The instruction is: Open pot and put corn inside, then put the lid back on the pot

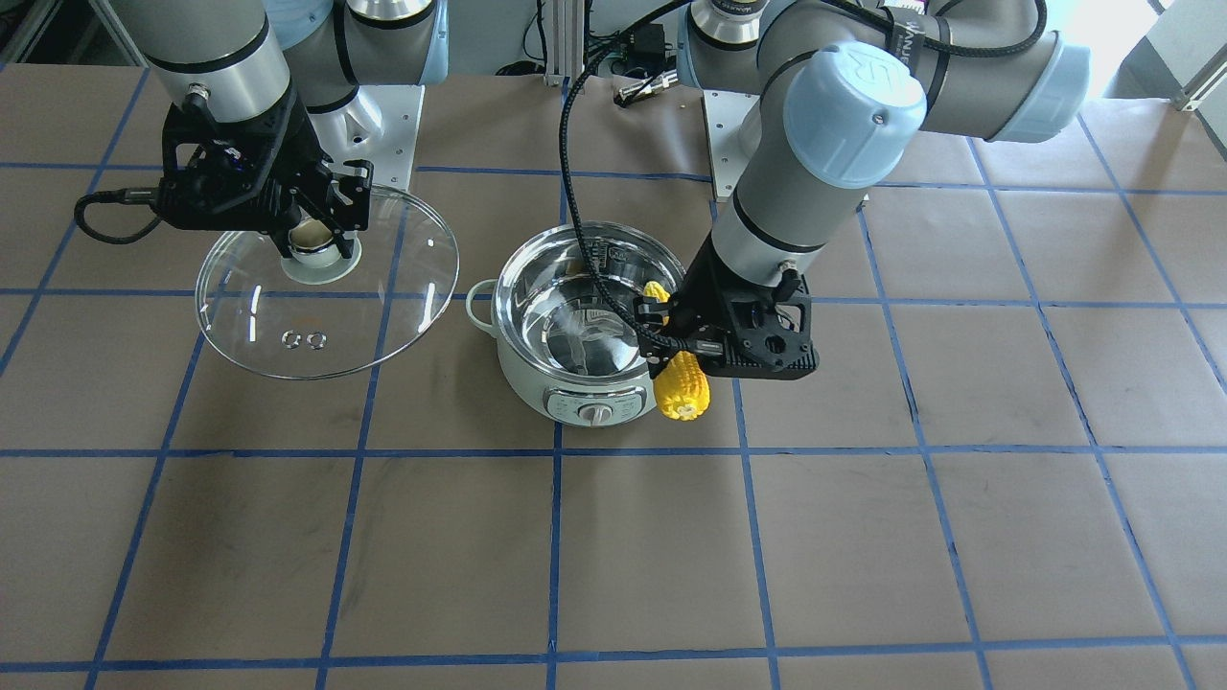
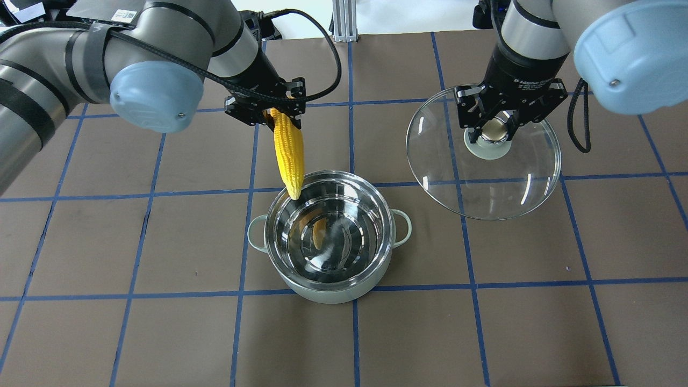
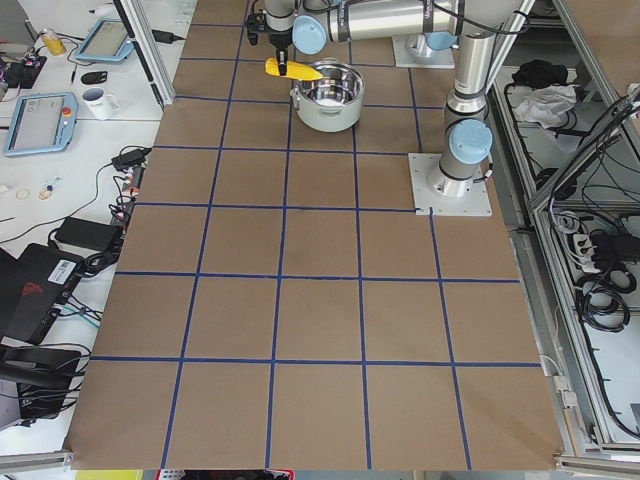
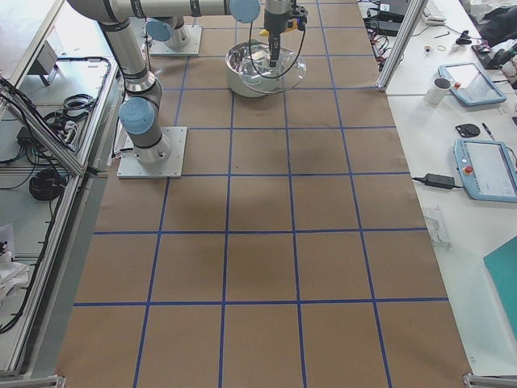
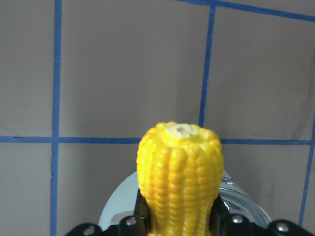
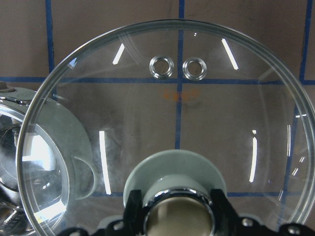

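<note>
1. My left gripper (image 2: 280, 115) pinches the corn (image 2: 288, 156) by its thick end. The tapered tip hangs just over the far-left rim of the open pot (image 2: 322, 293).
2. Judgement: carry the ear to mid-bowl and lower it before letting go, or it catches the rim.
3. My right gripper (image 2: 494, 130) clamps the lid (image 2: 510, 185) by its knob, in the air beside the pot and not touching it.
</note>
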Controlling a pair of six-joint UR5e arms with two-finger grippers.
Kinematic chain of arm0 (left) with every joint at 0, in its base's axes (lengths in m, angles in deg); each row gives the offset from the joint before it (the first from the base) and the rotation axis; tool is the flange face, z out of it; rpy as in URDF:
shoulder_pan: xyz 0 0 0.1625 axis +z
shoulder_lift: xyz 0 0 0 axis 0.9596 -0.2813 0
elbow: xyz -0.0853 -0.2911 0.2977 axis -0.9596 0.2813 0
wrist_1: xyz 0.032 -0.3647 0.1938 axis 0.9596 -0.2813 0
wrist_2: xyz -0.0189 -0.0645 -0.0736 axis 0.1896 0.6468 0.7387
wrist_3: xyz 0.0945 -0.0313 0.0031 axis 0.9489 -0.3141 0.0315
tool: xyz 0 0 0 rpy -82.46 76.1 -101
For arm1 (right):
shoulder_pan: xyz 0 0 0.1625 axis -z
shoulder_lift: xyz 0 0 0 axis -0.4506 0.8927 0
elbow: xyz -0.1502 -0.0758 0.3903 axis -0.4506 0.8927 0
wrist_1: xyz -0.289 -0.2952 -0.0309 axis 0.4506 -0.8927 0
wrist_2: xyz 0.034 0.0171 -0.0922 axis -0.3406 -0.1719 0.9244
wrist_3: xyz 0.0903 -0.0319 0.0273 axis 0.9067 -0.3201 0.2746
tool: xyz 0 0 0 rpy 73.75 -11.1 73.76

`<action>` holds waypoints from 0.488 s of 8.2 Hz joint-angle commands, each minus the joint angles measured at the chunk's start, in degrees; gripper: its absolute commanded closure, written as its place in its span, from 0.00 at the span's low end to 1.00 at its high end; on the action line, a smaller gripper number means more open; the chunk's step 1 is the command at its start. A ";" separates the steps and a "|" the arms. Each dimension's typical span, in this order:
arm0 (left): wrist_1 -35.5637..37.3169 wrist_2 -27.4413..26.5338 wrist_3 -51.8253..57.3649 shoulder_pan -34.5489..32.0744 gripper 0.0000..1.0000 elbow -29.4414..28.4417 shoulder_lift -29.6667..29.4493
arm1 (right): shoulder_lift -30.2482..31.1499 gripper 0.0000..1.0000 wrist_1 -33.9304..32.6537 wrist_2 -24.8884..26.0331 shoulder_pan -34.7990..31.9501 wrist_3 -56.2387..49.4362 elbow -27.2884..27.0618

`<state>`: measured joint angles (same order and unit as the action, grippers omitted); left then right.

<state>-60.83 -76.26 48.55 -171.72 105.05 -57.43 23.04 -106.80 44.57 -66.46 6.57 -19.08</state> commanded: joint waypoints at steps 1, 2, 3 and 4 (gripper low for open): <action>0.47 -0.25 -3.46 -7.13 0.56 0.24 1.42 | 0.10 0.74 0.92 0.28 0.08 -0.19 0.03; 0.21 -0.34 -3.21 -7.49 0.56 0.41 1.43 | 0.19 0.74 0.74 0.28 0.08 -0.19 0.03; 0.12 -0.25 -2.51 -7.58 0.57 1.20 1.51 | 0.19 0.74 0.74 0.89 0.08 -0.19 0.03; 0.21 -0.25 -0.93 -7.58 0.59 3.73 2.38 | 0.19 0.74 0.83 0.98 0.08 -0.28 0.03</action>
<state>-60.62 -76.52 45.78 -178.89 105.89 -56.01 23.20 -106.05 45.14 -66.38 6.38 -19.06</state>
